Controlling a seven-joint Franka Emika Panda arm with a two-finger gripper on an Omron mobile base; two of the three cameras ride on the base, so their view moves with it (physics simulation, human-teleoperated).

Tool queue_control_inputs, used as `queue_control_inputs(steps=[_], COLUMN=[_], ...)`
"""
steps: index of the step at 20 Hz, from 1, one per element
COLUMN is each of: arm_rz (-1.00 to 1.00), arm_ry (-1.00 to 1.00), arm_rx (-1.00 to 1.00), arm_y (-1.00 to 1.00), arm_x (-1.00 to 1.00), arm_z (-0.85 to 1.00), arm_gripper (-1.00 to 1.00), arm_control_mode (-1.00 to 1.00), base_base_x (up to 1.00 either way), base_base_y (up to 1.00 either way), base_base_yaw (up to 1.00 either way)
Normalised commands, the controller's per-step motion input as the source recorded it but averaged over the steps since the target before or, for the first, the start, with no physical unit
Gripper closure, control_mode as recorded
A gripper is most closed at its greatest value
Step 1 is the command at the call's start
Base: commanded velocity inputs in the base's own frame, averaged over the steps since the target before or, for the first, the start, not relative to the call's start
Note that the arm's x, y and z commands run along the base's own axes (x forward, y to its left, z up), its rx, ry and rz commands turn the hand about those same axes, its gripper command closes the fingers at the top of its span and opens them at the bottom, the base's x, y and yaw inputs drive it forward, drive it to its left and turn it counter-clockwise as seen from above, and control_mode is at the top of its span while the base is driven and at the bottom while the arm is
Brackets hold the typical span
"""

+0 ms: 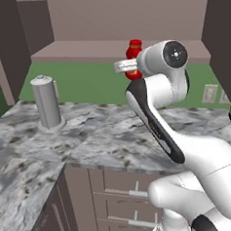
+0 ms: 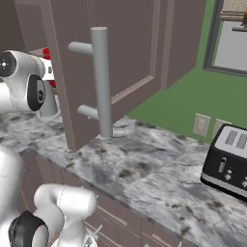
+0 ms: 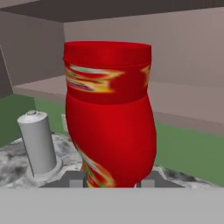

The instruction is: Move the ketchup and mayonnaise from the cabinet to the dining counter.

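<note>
I see flat, even light across all three views, no single lamp I can place. The marbled table point(image 1: 90, 139) carries hardly any cast shadow. The white arm point(image 1: 199, 160) shades softly and shows no glare. Edges look jagged and soft (coarse rendering), and the ketchup point(image 3: 109, 118) label smears into streaks up close. No lens bending at the borders.

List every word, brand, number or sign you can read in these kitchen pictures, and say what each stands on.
No text can be read.
ketchup: its label shows yellow, green and white streaks in the hand view, with no letters; the hand is shut on the bottle.
toaster: small light marks by its levers, too small to read.
wall outlets: plain plates, no writing.
grey canister: unmarked.
</note>
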Motion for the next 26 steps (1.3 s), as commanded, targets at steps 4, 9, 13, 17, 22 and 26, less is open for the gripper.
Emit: queue_control_inputs(steps=[4,9,13,17,22,26], arm_rz=[0.00,0.00,0.00,0.00,0.00,0.01], arm_ry=[0.00,0.00,0.00,0.00,0.00,0.01], arm_rx=[0.00,0.00,0.00,0.00,0.00,0.00], arm_y=[-0.11,-0.05,-0.06,-0.14,-0.03,0.00], arm_x=[-0.82,-0.71,-0.59,-0.40,-0.13,-0.01], arm_z=[-0.03,-0.22,-0.24,-0.11,-0.07,-0.01], arm_gripper=[1.00,1.00,1.00,1.00,1.00,1.00], arm_control_mode=[-1.00,-1.00,-1.00,-1.00,-1.00,-1.00], base_base_x=[0.00,0.00,0.00,0.00,0.00,0.00], base_base_y=[0.00,0.00,0.00,0.00,0.00,0.00], base_base_yaw=[0.00,0.00,0.00,0.00,0.00,0.00])
